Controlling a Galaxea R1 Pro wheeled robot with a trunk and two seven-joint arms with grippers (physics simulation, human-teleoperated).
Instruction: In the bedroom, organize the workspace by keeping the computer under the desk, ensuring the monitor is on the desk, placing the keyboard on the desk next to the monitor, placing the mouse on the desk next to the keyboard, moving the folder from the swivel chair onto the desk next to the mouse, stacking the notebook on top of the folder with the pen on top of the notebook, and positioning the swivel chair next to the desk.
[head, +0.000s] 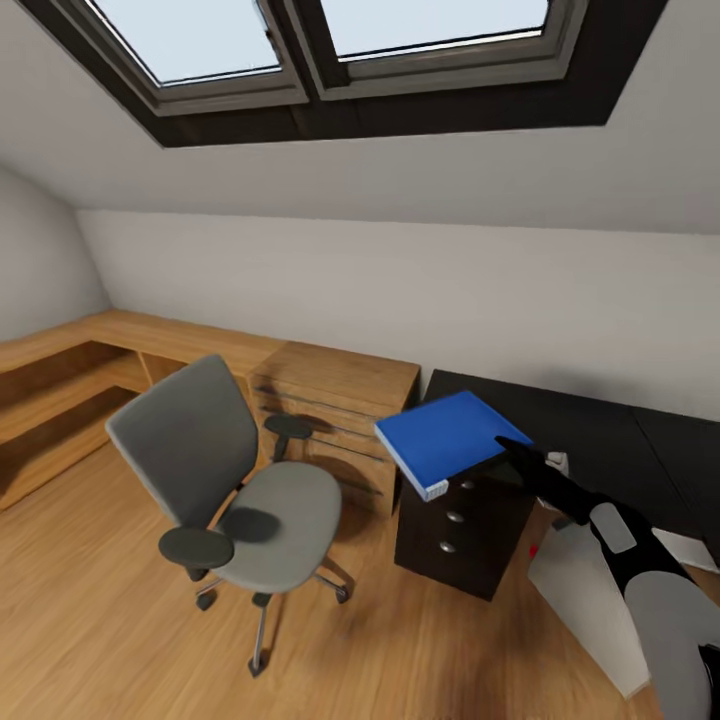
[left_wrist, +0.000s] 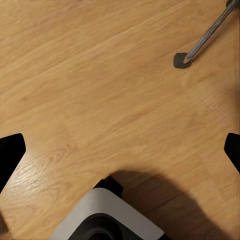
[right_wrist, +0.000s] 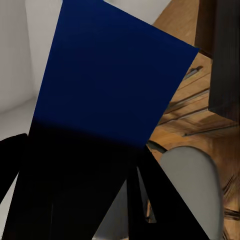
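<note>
The bright blue folder (head: 445, 440) hangs tilted in the air above the corner of the black-topped desk (head: 600, 435), with my right gripper (head: 513, 449) shut on its right edge. In the right wrist view the folder's blue face (right_wrist: 115, 75) lies across the dark fingers (right_wrist: 75, 190). The swivel chair (head: 235, 480), grey with dark armrests, stands on the wood floor left of the desk, its seat bare. A light grey box, likely the computer (head: 585, 590), sits low beside the drawer unit, partly hidden by my right arm. My left gripper (left_wrist: 120, 150) is open over bare floor.
A dark three-drawer unit (head: 460, 530) stands under the desk's left end. A light-wood dresser (head: 335, 395) and a long wooden bench (head: 60, 390) run along the wall behind the chair. A chrome chair leg with its caster (left_wrist: 200, 45) lies near my left gripper.
</note>
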